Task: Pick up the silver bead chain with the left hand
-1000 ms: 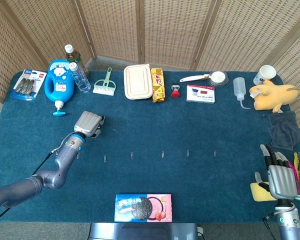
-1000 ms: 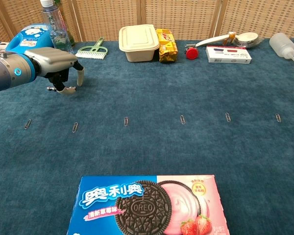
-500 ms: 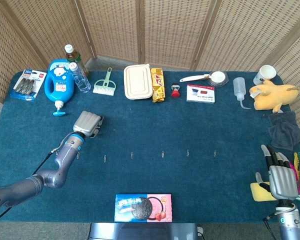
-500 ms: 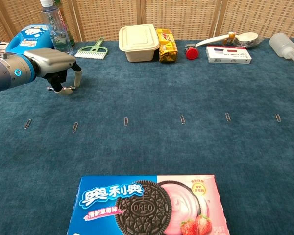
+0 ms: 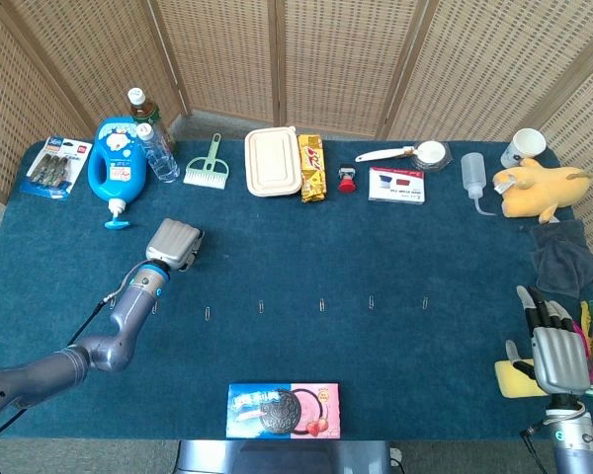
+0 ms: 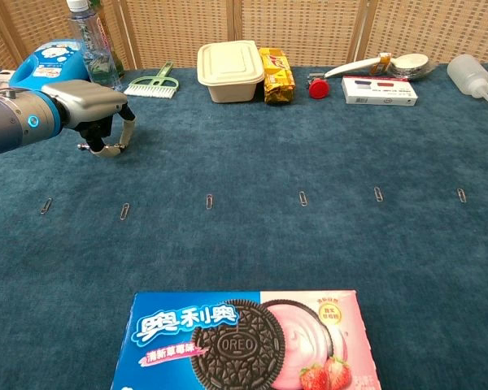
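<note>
On the left side of the blue table cloth (image 5: 376, 237), your left hand (image 5: 173, 243) hangs palm down just above the surface, its fingers curled inward and down beneath the silver back plate. From the chest view the same left hand (image 6: 88, 101) shows its fingertips (image 6: 127, 120) drawn close together. A small silvery bit (image 6: 80, 147) sits right at them, under the palm. It is too small to say for certain that it is the silver bead chain, and you cannot tell from either view whether the fingers actually grip it or only close around it. Another silvery bit shows on the other side of the thumb, to the left.

Just nearer than the hand, a row of paper clips (image 6: 209, 201) runs left to right across the cloth. The Oreo box (image 6: 244, 341) lies at the near edge, in the middle. Far beyond the hand stand the blue detergent jug (image 5: 116, 166) and the green hand brush (image 5: 208, 163).

At the near right corner, your right hand (image 5: 553, 351) is released, its fingers straight and apart, holding nothing, just beside a yellow sponge (image 5: 512, 378).
</note>
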Robot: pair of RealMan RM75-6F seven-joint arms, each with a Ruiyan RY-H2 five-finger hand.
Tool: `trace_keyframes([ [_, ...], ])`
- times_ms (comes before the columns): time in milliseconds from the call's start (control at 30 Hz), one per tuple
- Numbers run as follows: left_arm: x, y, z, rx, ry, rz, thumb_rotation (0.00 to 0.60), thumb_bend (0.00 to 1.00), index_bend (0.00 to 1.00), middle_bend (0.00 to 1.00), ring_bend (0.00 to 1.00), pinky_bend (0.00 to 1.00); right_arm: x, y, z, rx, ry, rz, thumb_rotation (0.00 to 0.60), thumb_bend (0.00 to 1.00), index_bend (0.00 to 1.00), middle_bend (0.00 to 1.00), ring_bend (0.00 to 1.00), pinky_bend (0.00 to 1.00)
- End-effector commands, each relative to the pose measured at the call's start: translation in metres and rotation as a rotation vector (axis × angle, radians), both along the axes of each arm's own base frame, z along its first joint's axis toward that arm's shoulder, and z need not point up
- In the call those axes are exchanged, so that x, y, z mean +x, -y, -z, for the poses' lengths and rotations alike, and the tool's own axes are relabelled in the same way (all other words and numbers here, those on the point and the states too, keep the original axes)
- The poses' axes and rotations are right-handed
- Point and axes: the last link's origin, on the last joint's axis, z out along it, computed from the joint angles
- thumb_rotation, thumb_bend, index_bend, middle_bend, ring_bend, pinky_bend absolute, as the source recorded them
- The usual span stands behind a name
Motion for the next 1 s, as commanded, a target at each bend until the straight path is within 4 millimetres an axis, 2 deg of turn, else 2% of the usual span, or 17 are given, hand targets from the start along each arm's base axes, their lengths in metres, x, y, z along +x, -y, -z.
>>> trace_keyframes([
  [33, -0.001, 0.0, 0.0, -0.001, -0.006, -0.004, 0.6, 0.71, 0.5, 1.0, 1.0, 1.0, 0.0, 0.0, 0.0, 0.0, 0.001, 0.0, 0.6, 0.39, 0.0, 0.08, 0.17, 0.15],
  [333, -0.005, 0.001, -0.002, -0.003, -0.015, -0.012, 0.6, 0.71, 0.5, 1.0, 1.0, 1.0, 0.0, -0.002, -0.001, -0.004, 0.003, 0.0, 0.6, 0.39, 0.0, 0.08, 0.17, 0.15],
  [533, -0.004, 0.002, -0.003, -0.002, -0.007, -0.01, 0.6, 0.73, 0.55, 1.0, 1.0, 1.0, 0.0, -0.002, -0.001, -0.006, 0.006, -0.001, 0.6, 0.39, 0.0, 0.08, 0.17, 0.15],
  [1000, 0.011, 0.009, -0.026, 0.027, 0.089, 0.043, 0.6, 0.74, 0.59, 1.0, 1.0, 1.0, 0.002, 0.002, 0.003, 0.007, 0.023, -0.017, 0.6, 0.39, 0.0, 0.08, 0.17, 0.15],
])
